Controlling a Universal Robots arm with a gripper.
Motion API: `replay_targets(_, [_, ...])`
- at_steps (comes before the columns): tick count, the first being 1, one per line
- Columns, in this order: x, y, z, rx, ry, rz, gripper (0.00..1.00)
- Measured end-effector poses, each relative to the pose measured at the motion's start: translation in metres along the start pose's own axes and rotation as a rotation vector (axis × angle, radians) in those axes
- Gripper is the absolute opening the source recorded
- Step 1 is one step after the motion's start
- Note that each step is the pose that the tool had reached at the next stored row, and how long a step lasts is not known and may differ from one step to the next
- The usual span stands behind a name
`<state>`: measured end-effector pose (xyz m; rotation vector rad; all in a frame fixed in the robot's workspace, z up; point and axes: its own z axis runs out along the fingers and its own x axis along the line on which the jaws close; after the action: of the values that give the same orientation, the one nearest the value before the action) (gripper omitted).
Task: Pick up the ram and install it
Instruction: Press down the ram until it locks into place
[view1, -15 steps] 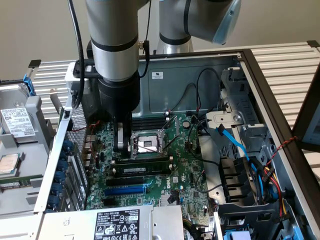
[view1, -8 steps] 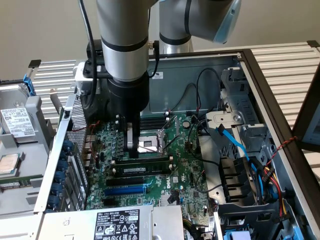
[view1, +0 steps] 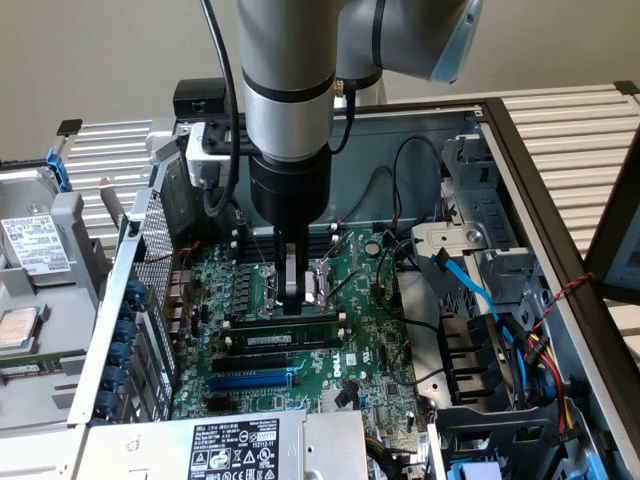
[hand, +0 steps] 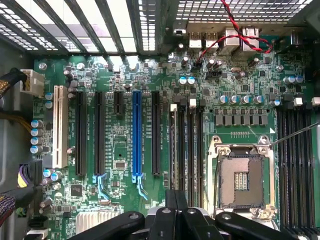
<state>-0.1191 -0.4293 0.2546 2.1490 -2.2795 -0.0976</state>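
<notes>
Fingers pressed together over the ram – seating was the risk

Nearest us in the exterior view lay the blue slot (view1: 250, 380); just behind it the ram (view1: 300, 336) stood in a black slot, with the gripper (view1: 290, 303) at its top edge. We could not tell whether they touched. A push off-line might have bent the stick or left an end unlatched. The wrist view showed the gripper (hand: 175, 210) from above, in line with the slots and beside the socket (hand: 243, 180) – the exterior view showed the ram's labelled face.

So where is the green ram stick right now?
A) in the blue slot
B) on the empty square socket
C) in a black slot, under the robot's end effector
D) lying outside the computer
C: the ram sits along a black slot on the motherboard, directly below the end effector.
</notes>
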Motion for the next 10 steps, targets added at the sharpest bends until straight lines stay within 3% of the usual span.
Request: replay_targets(10, [0.0,-0.0003,0.0,0.0002,-0.0003,0.007,0.12])
